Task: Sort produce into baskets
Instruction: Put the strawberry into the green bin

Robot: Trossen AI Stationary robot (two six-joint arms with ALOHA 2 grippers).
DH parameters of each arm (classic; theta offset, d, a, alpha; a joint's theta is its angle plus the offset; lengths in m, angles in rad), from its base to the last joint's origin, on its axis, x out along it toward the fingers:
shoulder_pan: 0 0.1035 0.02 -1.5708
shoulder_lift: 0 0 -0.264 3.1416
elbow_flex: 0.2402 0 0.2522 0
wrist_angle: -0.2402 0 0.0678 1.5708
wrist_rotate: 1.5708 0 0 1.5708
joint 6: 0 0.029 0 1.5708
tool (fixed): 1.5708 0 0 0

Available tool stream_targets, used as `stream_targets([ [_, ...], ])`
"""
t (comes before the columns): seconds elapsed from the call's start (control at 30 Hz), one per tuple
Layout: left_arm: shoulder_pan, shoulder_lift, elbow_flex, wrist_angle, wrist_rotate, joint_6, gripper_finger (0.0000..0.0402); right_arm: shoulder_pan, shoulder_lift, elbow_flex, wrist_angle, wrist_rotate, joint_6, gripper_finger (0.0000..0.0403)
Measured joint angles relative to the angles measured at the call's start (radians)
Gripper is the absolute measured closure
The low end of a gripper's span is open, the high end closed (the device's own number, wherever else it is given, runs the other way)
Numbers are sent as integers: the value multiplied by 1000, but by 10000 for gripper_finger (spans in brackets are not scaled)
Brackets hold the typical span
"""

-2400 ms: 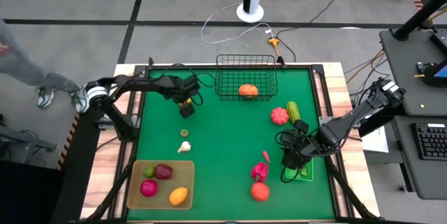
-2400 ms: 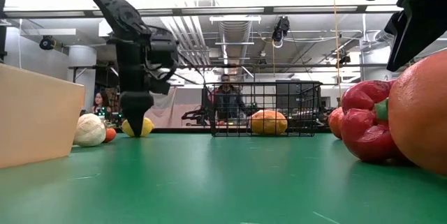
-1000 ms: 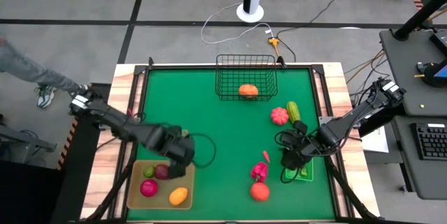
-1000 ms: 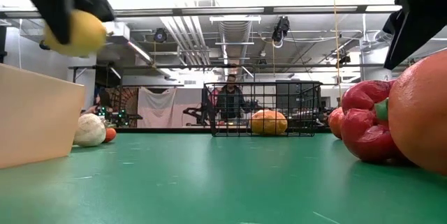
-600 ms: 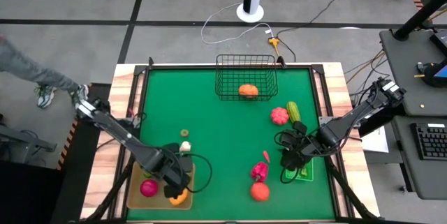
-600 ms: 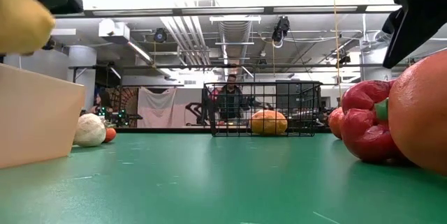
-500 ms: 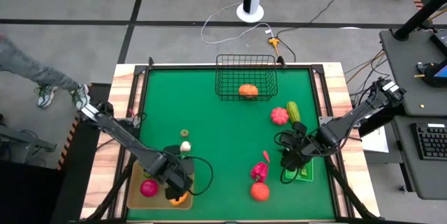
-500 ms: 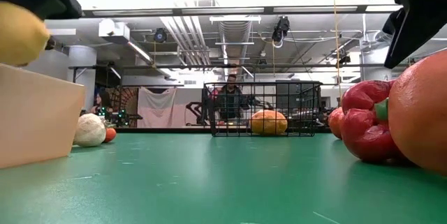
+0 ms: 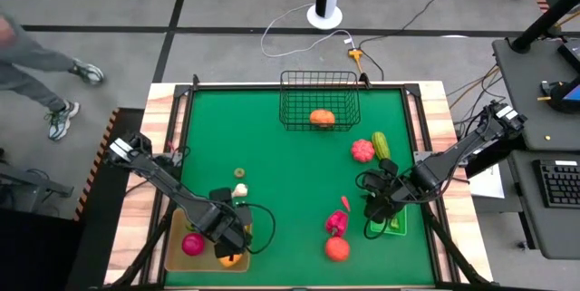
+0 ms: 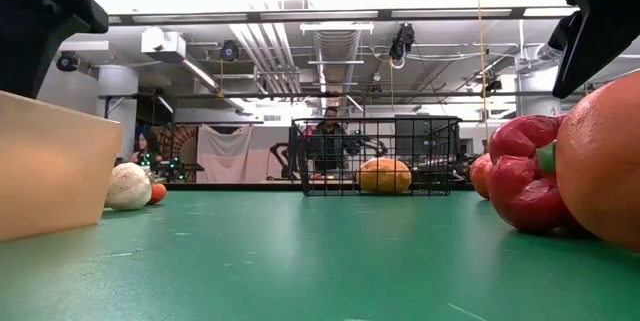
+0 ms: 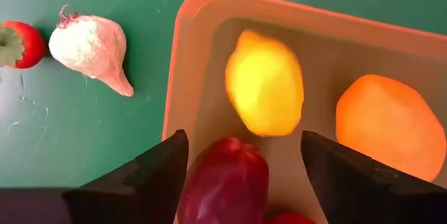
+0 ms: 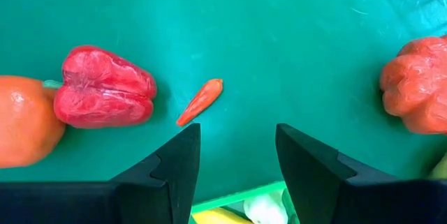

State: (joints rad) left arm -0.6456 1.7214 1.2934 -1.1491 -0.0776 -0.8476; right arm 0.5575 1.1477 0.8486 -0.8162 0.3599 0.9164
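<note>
Lemon [image 11: 265, 83] has been let go into tan tray [image 11: 183, 63] at table's front-left corner; 0.5 s ago it was gripped above the tray. One more fruit is judged sorted. Left gripper [image 11: 241, 155] is spread wide, empty, lemon just beyond fingertips, beside orange fruit [image 11: 386, 126]. Right gripper [image 12: 237, 155] waits parted near green bin [image 9: 391, 225], front-right.

Bright even overhead light, soft shadows; near objects blur in low view.

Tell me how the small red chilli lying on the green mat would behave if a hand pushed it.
The chilli is slim and tapered, so it would likely pivot or roll in an arc. It looks light, so it may skid. It lies apart from the red pepper, leaving room.
</note>
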Motion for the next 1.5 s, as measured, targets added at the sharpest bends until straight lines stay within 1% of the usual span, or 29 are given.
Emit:
stream_targets([
  [0.1, 0, -2, 6, -5, -1, 12, 137, 0, 0, 0, 4, 6, 0, 225],
  [0.3, 9, -14, 22, -25, -64, 52, 137, 0, 0, 0, 15, 7, 0, 225],
  [0.4, 31, -28, 22, -28, -73, 66, 139, 0, 0, 0, 15, 7, 0, 225],
  [0.53, 67, -46, 22, -28, -133, 98, 148, -10, 0, 0, 15, 7, -3, 225],
  [0.73, 153, -73, 21, -28, -216, 209, 159, -28, 0, 0, 15, 8, -23, 225],
  [0.87, 237, -84, 16, -20, -230, 278, 164, -28, 0, 0, 15, 8, -31, 225],
  [1.0, 327, -89, -8, -10, -247, 295, 167, -28, 0, 0, 15, 8, -38, 225],
  [1.2, 439, -90, -57, 8, -271, 240, 168, -28, 0, 0, 15, 8, -50, 225],
  [1.33, 527, -90, -94, 23, -276, 88, 168, -28, 0, 0, 15, 8, -53, 225],
  [1.5, 585, -90, -153, 41, -306, -64, 168, -28, 0, 0, 15, 8, -54, 225],
])
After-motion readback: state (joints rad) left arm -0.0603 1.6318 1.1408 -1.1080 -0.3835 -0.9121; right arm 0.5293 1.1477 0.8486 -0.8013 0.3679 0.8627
